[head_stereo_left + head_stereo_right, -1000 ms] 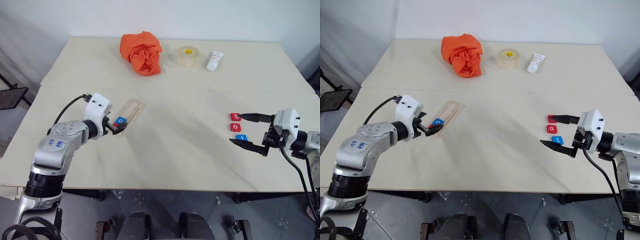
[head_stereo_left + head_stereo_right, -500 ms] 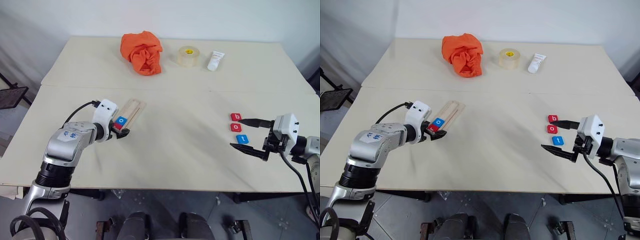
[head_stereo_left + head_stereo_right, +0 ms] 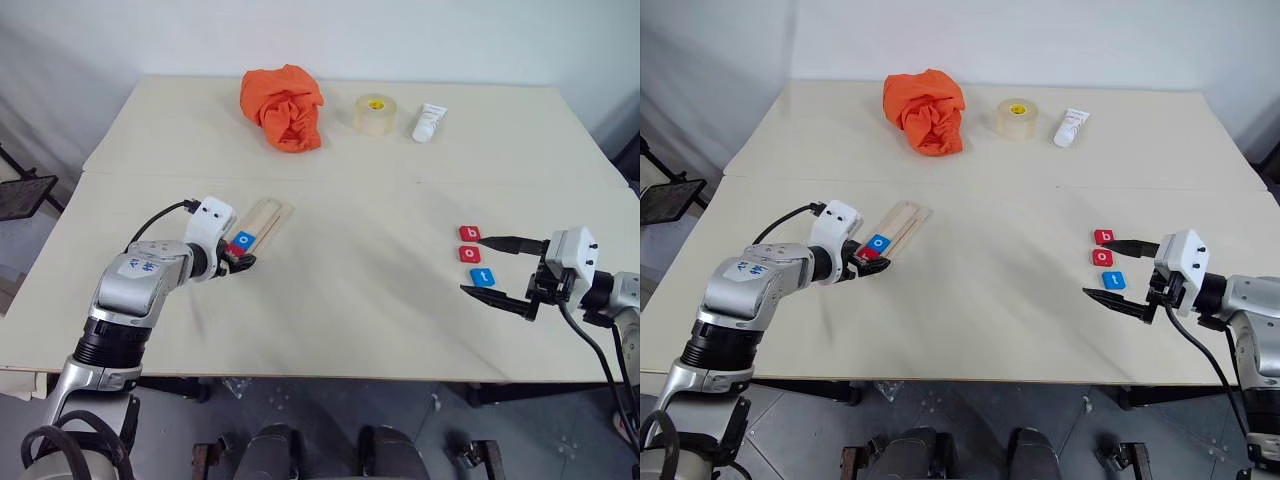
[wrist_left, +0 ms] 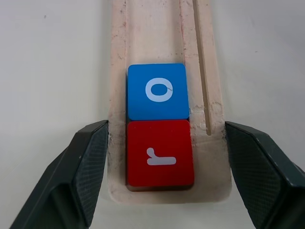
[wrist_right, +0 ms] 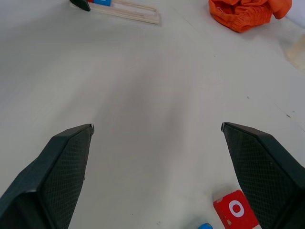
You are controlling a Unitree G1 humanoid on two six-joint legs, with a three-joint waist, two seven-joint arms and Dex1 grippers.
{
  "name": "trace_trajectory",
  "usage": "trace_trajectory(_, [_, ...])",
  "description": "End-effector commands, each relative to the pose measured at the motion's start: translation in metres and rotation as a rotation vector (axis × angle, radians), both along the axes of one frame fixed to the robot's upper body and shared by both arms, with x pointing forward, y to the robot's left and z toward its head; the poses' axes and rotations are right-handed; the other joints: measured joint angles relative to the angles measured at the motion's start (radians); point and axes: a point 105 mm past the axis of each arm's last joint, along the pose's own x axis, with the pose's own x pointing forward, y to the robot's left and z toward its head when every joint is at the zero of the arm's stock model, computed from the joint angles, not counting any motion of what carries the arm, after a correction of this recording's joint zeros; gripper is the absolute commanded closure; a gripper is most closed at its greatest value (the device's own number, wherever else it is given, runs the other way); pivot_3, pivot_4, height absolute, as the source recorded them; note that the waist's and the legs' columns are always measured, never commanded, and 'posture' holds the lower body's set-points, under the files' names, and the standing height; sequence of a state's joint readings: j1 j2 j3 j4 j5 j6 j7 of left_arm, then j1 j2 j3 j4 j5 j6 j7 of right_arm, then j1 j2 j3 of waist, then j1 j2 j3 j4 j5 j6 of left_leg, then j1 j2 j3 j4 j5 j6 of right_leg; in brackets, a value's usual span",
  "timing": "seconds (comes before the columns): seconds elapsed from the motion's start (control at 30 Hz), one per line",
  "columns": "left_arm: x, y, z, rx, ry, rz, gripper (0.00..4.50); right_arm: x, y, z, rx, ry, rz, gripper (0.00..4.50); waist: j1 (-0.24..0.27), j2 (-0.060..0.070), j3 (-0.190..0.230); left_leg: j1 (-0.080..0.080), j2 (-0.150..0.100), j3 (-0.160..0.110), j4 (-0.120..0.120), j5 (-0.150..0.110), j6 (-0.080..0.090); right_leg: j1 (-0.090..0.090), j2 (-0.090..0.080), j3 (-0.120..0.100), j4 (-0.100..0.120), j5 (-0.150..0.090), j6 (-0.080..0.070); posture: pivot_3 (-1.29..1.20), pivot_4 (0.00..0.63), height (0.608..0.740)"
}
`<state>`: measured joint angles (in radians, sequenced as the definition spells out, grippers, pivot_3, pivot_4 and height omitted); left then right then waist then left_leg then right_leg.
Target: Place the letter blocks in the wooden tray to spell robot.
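Observation:
The wooden tray lies slantwise on the left part of the table. At its near end a red "r" block and a blue "o" block sit side by side, touching. My left gripper has closed, with one finger on each side of the tray's end beside the "r" block, gripping the tray. On the right lie a red "b" block, a red "o" block and a blue "t" block. My right gripper is wide open beside them and holds nothing.
At the back of the table are a crumpled orange cloth, a roll of tape and a white tube. A seam crosses the table behind the tray. Bare tabletop separates the tray from the loose blocks.
My left gripper has sunk slightly at the tray's near end. The right gripper has stayed put and open. The blocks have not moved; the camera has shifted a little.

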<state>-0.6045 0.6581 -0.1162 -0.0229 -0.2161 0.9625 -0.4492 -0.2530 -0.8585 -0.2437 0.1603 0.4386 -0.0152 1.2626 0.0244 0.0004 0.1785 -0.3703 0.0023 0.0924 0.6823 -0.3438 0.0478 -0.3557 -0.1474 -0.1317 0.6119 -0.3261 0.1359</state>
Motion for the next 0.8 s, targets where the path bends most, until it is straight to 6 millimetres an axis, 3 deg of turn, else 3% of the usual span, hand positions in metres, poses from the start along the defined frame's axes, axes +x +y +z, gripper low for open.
trace_trajectory(0.03, [-0.010,-0.011,-0.006,0.103,-0.057,-0.217,1.10,-0.001,-0.006,0.015,-0.018,-0.059,-0.020,0.00,-0.001,0.000,0.000,0.000,0.000,0.000,0.000,0.000,0.000,0.000,0.000,0.000,0.000,0.000,0.000,0.00,0.150,0.740])
trace_trajectory(0.13, [-0.024,-0.028,-0.007,0.123,-0.077,-0.412,1.10,-0.001,-0.008,0.015,-0.019,-0.063,-0.031,0.00,0.000,0.000,0.000,-0.001,0.000,0.000,-0.001,0.000,0.000,-0.001,0.000,-0.001,-0.001,0.000,0.000,0.00,0.150,0.740])
trace_trajectory(0.3, [-0.040,-0.051,-0.004,0.097,-0.061,-0.593,1.10,-0.004,-0.007,0.015,-0.011,-0.074,-0.049,0.00,0.005,0.000,0.000,-0.003,-0.001,-0.001,-0.001,0.000,0.000,-0.001,0.000,-0.001,-0.001,0.000,0.000,0.00,0.150,0.740])
trace_trajectory(0.37, [-0.041,-0.056,-0.003,0.097,-0.059,-0.626,1.10,-0.006,-0.007,0.015,-0.008,-0.076,-0.055,0.00,0.002,0.000,0.000,-0.003,-0.001,-0.001,-0.001,0.000,0.000,-0.002,0.000,-0.002,-0.001,0.000,0.000,0.00,0.150,0.740])
trace_trajectory(0.63, [-0.048,-0.112,0.004,0.048,-0.062,-0.829,1.10,-0.025,-0.011,0.006,0.018,-0.084,-0.136,0.00,0.007,0.000,0.001,-0.004,-0.001,-0.001,0.000,0.000,0.001,-0.002,0.000,-0.003,-0.001,0.000,0.001,0.00,0.150,0.740])
trace_trajectory(0.8, [-0.046,-0.130,0.002,0.092,-0.066,-0.896,1.10,-0.031,-0.010,0.003,0.026,-0.082,-0.161,0.00,0.002,0.000,0.001,-0.004,-0.001,0.000,0.000,0.000,0.002,-0.002,0.000,-0.003,-0.001,0.000,0.001,0.00,0.150,0.740])
